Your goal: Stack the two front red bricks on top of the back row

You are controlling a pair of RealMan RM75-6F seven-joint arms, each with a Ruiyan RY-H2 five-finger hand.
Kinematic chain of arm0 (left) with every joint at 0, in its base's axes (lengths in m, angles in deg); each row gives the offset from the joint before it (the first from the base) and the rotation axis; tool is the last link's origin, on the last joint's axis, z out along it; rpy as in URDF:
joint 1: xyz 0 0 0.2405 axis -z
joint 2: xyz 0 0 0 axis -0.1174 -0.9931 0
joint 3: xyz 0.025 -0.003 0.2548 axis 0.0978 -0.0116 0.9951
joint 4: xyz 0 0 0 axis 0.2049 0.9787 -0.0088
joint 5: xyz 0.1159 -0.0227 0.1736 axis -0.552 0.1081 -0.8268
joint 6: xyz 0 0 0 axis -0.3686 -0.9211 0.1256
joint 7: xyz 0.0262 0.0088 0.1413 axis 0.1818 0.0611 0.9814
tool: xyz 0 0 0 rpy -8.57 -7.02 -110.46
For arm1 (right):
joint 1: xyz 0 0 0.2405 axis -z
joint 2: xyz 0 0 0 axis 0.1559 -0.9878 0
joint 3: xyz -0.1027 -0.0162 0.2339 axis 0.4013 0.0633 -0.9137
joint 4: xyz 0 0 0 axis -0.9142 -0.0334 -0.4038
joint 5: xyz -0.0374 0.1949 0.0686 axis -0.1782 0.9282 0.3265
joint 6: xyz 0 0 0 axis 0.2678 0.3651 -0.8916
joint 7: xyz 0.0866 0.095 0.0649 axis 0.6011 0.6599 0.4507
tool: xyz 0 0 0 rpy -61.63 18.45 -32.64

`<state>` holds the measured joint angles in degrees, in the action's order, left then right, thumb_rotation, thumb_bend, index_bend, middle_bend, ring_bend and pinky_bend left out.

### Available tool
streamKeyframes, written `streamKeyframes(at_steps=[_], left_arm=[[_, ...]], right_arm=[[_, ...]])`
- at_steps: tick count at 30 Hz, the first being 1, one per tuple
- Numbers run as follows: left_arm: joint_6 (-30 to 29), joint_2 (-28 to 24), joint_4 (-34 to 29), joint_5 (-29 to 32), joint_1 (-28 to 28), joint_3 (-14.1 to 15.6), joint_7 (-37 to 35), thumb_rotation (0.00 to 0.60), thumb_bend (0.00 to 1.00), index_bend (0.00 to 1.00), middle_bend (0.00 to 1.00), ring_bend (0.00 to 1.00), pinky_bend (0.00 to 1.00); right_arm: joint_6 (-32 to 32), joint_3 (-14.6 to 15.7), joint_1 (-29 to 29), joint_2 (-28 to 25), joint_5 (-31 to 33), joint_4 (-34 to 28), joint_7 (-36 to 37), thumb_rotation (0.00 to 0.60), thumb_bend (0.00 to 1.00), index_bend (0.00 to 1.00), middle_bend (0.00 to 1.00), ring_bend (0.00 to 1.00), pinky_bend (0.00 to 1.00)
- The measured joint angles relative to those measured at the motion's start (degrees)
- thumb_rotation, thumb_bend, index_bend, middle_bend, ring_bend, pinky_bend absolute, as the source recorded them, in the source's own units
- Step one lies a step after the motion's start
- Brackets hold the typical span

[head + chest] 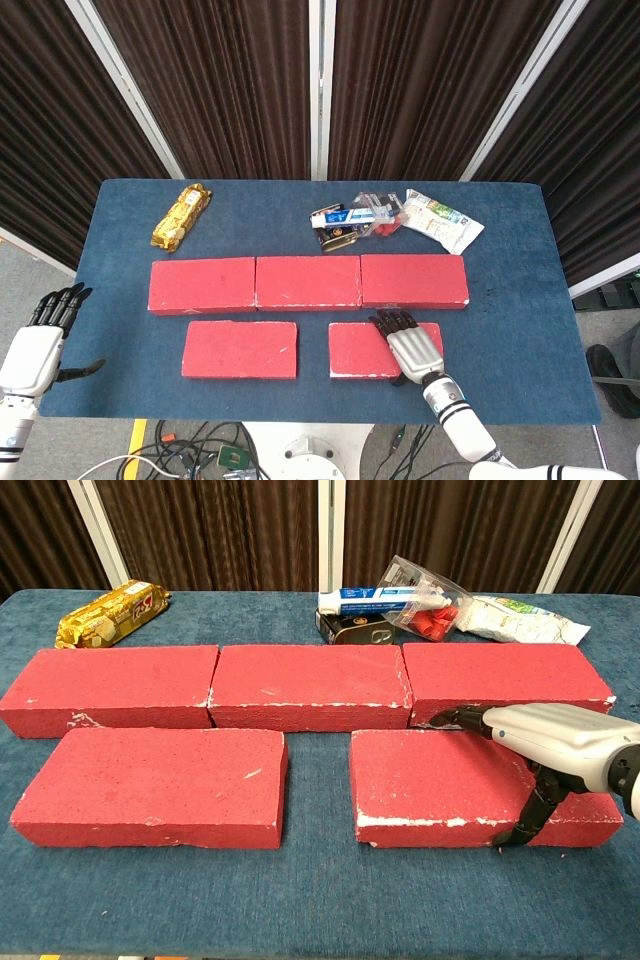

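Observation:
Three red bricks form the back row [305, 283] [300, 685] across the blue table. The front left brick [240, 349] [150, 785] lies alone. My right hand [412, 345] [555, 742] lies across the right part of the front right brick [355, 352] [430, 785]. Its fingers reach over the brick's back edge and its thumb presses the front face, so it straddles the brick. My left hand [40, 345] hangs off the table's left side with its fingers apart, holding nothing. The chest view does not show it.
Behind the back row lie a gold foil packet [182, 214] [110, 613], a toothpaste box with a tin and a clear bag [350, 222] [385, 605], and a white pouch [442, 220] [525, 620]. The table's front edge [300, 415] runs close below the front bricks.

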<state>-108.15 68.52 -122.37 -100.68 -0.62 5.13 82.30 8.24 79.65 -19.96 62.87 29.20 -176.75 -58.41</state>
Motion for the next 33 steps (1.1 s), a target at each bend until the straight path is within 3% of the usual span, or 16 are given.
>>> streamKeyframes(at_steps=[13,24,33], left_arm=[[0.1,-0.1,-0.1,0.2,0.0,0.1,0.0,0.600,0.05,0.00,0.00,0.00,0.00],[-0.1,0.1,0.1,0.1,-0.1,0.0,0.1,0.600,0.05,0.00,0.00,0.00,0.00],[-0.2,-0.1,-0.2,0.0,-0.1,0.1,0.4,0.600,0.05,0.00,0.00,0.00,0.00]], right_arm=[[-2.4,1.4,-4.2,-1.1,3.6,0.1,0.9,0.600,0.00,0.00,0.01,0.00,0.01],[1.0,2.3,-4.1,-0.4,1.9,0.7,3.2,0.600,0.12,0.00,0.13,0.11,0.28],[3.5,2.8,-3.4,-3.2,-3.0,-2.8,5.3,0.600,0.12,0.00,0.13,0.12,0.32]])
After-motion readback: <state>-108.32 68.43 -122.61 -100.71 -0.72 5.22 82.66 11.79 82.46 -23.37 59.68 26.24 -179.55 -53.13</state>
